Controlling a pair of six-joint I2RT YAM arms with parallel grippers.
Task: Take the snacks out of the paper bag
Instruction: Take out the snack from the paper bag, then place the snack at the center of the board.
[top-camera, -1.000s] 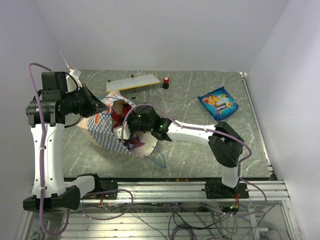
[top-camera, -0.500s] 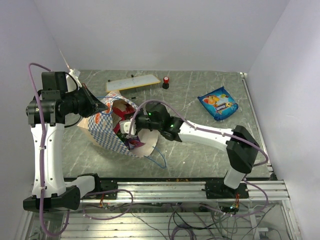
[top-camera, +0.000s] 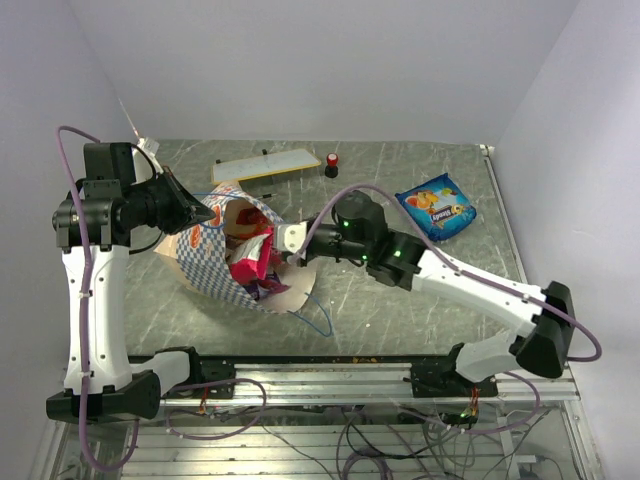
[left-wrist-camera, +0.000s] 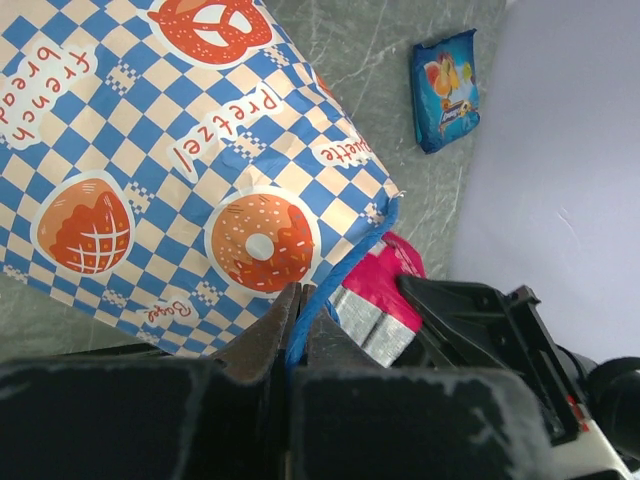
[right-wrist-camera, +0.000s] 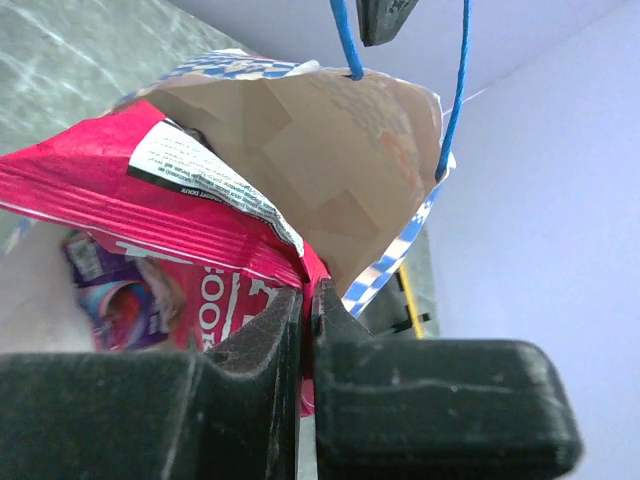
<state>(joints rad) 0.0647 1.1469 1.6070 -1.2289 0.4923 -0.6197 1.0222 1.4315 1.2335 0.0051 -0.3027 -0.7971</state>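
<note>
Now glossy magenta pkt (top-camera: 249, 262), checkered bag (top-camera: 204, 263)

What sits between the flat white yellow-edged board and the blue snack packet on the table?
A small red-and-black knob, nearer the white board than the blue packet; the top view shows it.

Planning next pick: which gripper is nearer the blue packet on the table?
Right. The right gripper, at the bag's mouth, is left of the blue packet; left gripper farther left.
</note>
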